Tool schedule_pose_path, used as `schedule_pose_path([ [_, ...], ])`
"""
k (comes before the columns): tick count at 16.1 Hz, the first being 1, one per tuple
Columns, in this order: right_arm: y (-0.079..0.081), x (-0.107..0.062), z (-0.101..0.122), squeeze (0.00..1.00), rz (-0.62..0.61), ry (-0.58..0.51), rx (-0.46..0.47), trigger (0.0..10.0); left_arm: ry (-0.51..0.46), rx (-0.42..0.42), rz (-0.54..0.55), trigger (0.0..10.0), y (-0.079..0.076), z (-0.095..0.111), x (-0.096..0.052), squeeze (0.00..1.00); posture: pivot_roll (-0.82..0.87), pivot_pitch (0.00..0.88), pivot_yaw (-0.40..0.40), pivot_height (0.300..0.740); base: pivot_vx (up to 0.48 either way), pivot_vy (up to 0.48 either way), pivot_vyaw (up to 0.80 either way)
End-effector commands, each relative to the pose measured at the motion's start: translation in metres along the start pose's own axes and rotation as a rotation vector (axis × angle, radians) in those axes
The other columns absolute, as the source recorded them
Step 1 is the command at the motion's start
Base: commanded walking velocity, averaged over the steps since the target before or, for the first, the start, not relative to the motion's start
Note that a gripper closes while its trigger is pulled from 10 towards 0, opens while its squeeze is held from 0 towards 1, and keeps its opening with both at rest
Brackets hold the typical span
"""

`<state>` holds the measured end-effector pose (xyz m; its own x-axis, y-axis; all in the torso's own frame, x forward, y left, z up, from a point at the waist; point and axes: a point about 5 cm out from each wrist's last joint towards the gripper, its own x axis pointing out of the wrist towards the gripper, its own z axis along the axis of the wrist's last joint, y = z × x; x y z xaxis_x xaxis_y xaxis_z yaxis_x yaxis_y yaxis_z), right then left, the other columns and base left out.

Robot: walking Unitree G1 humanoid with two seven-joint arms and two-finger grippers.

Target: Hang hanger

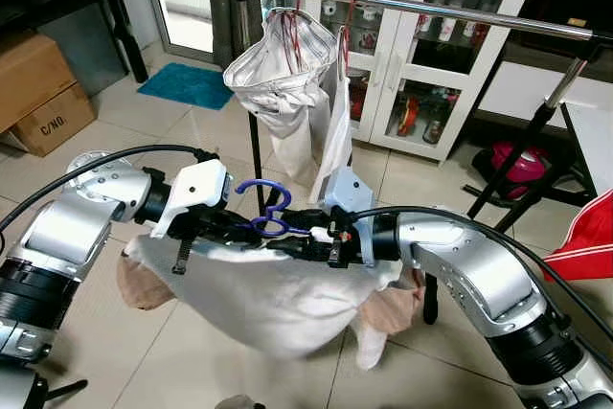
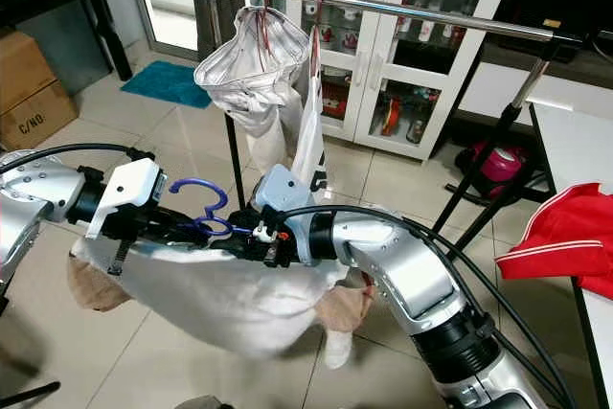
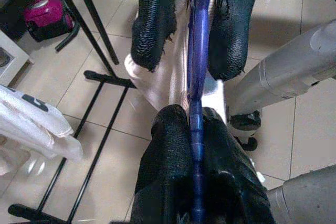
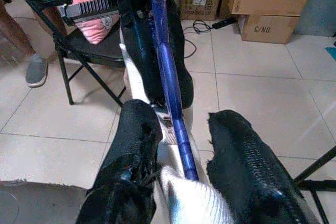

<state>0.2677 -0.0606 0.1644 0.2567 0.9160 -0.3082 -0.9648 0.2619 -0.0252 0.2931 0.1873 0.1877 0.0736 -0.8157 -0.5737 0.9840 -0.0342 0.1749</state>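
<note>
Blue hanger (image 1: 268, 210) held level between both arms, near and below the silver clothes rail (image 1: 421, 9), hook pointing up. White garment (image 1: 278, 299) draped from hanger, sagging beneath the arms, with a tan garment's ends (image 1: 144, 284) showing at each side. Left gripper (image 3: 191, 179) clamped together on the hanger's bar, seen in left wrist view. Right gripper (image 4: 181, 145) facing it from the right, fingers (image 4: 247, 156) apart on either side of the bar, white cloth between them. On the far rail, white clothes (image 1: 283, 74) hanging from red hangers. Beyond, white glass-door cabinet (image 1: 421, 45); far left, cardboard boxes (image 1: 43, 93) and teal mat (image 1: 187, 85); right, red cloth (image 2: 565, 237).
</note>
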Motion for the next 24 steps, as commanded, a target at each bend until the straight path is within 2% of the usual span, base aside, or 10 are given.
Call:
schedule_pose_path([
  [1, -0.004, -0.002, -0.001, 0.0, -0.018, 0.009, 0.012, 0.0, -0.025, 0.046, 0.031, 0.0, 0.007, 0.013, -0.006, 0.0, -0.03, 0.0, -0.004, 0.74, 0.0, 0.0, 0.0],
  [8, -0.004, -0.001, 0.005, 0.0, -0.023, -0.043, -0.003, 0.0, -0.033, 0.046, 0.052, 0.0, 0.011, 0.014, -0.008, 0.0, -0.03, 0.0, 0.0, 0.74, 0.0, 0.0, 0.0],
  [13, -0.001, -0.004, 0.004, 0.0, 0.011, -0.056, 0.039, 0.0, -0.041, 0.048, 0.059, 0.0, 0.012, 0.013, -0.008, 0.0, -0.03, 0.0, 0.002, 0.74, 0.0, 0.0, 0.0],
  [14, -0.001, -0.004, 0.004, 0.0, 0.014, -0.058, 0.04, 0.0, -0.063, 0.041, 0.067, 10.0, 0.012, 0.014, -0.009, 0.0, -0.03, 0.0, 0.002, 0.74, 0.0, 0.0, 0.0],
  [15, -0.001, -0.004, 0.004, 0.0, 0.016, -0.06, 0.041, 0.0, -0.091, 0.019, 0.072, 10.0, 0.012, 0.014, -0.01, 0.1, -0.03, 0.0, 0.003, 0.74, 0.0, 0.0, 0.0],
  [16, 0.0, -0.004, 0.002, 0.0, 0.017, -0.056, 0.042, 0.0, -0.12, 0.0, 0.072, 10.0, 0.012, 0.015, -0.013, 1.0, -0.03, 0.0, 0.003, 0.74, 0.0, 0.0, 0.0],
  [22, -0.003, -0.009, -0.01, 0.0, -0.015, -0.016, 0.077, 0.0, -0.153, -0.032, 0.056, 10.0, 0.004, 0.017, -0.025, 1.0, -0.02, 0.0, 0.0, 0.74, 0.0, 0.0, 0.0],
  [24, -0.006, -0.012, -0.016, 0.0, -0.039, 0.0, 0.093, 0.0, -0.187, -0.033, 0.093, 10.0, 0.005, 0.02, -0.028, 1.0, -0.02, 0.0, -0.001, 0.74, 0.0, 0.0, 0.0],
])
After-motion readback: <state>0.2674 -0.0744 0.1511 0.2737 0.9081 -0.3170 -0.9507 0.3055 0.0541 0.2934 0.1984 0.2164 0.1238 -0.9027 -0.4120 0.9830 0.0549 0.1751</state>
